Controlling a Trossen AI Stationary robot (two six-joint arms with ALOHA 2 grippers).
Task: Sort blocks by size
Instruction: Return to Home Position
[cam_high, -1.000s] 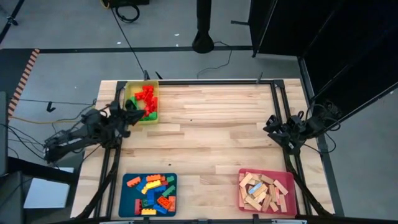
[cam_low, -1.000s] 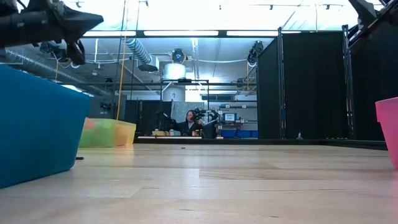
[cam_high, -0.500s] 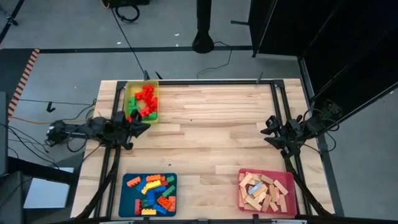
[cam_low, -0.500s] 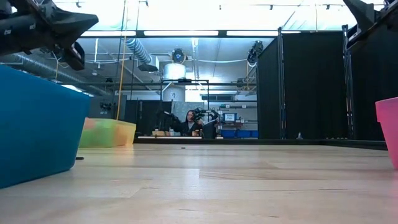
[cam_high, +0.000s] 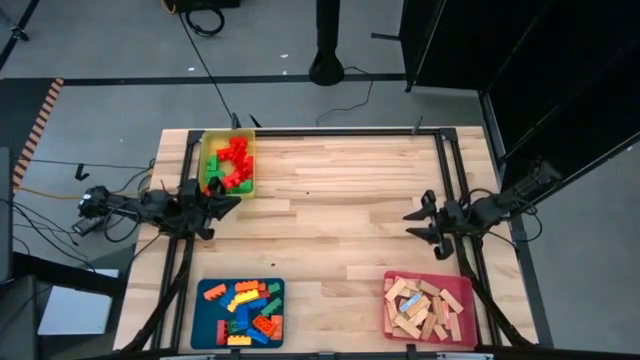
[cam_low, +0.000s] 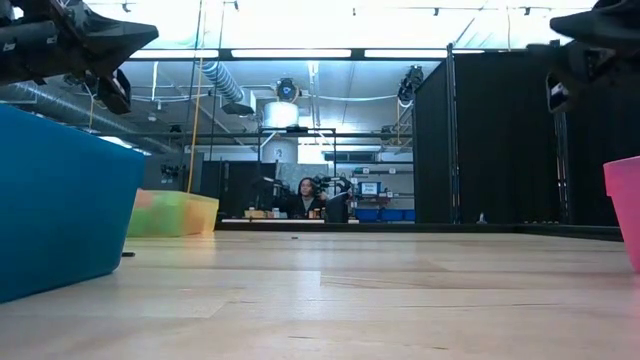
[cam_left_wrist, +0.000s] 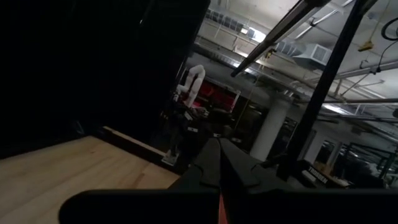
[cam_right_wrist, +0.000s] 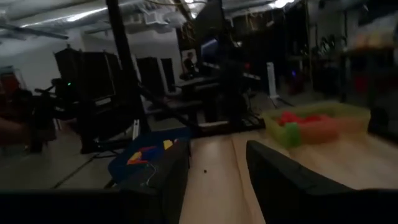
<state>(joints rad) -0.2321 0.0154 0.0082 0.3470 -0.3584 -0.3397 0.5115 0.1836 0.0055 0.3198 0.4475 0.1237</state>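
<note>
You have three trays on the counter, and the blocks all lie inside them. Red and green bricks fill the yellow tray, mixed bricks the blue tray, wooden bars the pink tray (too heaped to count). Both hands are empty: the left hand is pinched closed near the yellow tray, and the right hand is spread open at the counter's right edge.

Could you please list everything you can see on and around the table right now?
Table: one, pale wood.
Yellow tray: one, far left corner.
Red and green bricks: many, in it.
Blue tray: one, near left corner.
Mixed-colour bricks: many, in it.
Pink tray: one, near right corner.
Wooden bars: many, pale, in it.
Person: one, in the room behind.
Left gripper: dark, jaws shut, beside yellow tray.
Right gripper: dark, jaws open, table's right edge.
</note>
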